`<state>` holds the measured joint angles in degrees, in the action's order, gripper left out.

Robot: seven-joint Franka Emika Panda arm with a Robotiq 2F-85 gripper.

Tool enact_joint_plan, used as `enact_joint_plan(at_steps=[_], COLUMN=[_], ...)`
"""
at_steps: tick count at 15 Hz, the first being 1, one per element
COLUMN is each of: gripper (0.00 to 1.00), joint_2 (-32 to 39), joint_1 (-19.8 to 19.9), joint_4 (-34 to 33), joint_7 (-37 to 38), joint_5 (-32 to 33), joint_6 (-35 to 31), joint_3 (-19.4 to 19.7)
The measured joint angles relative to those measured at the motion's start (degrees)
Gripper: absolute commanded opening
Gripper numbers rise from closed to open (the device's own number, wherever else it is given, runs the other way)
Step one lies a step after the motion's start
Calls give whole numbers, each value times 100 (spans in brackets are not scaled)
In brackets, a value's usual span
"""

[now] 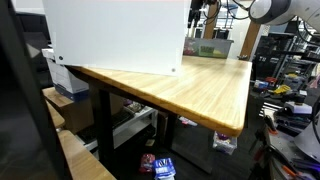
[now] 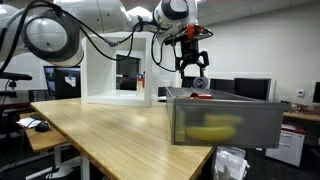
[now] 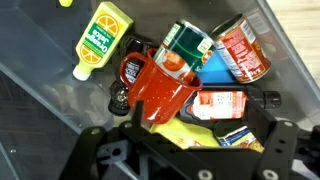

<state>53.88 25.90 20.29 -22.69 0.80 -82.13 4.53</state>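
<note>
Fingers (image 2: 185,67) spread wide, nothing between them: the gripper (image 2: 194,72) hangs open in the air right above the grey bin (image 2: 225,120), clear of everything inside. From the wrist view we look straight down into it, and directly under the open jaws sits the red cup (image 3: 160,88), glossy, speckled enamel, flaring wider towards its far end, in the middle of the pile. Pressed against its far right side is a green-labelled can (image 3: 186,48), a shiny metal cylinder, tilted, and right of that a red-labelled can (image 3: 243,52) with a bright steel rim, leaning the opposite way. Between the cans peeks a flat blue packet (image 3: 212,72). Just right of the cup lies a dark bottle (image 3: 225,103) on its side, red label up, and nearer, a yellow bag (image 3: 235,135), soft by the look of it. Off to the far left, apart from the cluster, lies a yellow squeeze bottle (image 3: 98,38) with a green label, boxy and flat-sided. The bin itself is cloudy, translucent plastic, straight-walled, and a yellow blur shows through its near wall in an exterior view. It stands at the right end of a pale wooden table (image 2: 110,135), butcher-block strips with a smooth finish. Left of it, further back, stands a white box (image 2: 110,75), flat matte panels. Around all this: dark monitors (image 2: 250,88), cables, cluttered lab floor.
</note>
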Motion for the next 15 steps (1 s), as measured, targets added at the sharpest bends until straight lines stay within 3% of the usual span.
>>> enact_joint_plan(at_steps=[15], gripper=[100], joint_2=[-132], joint_1=[5], joint_4=[0], joint_7=[-665], joint_5=[109], joint_6=[349], joint_3=[13])
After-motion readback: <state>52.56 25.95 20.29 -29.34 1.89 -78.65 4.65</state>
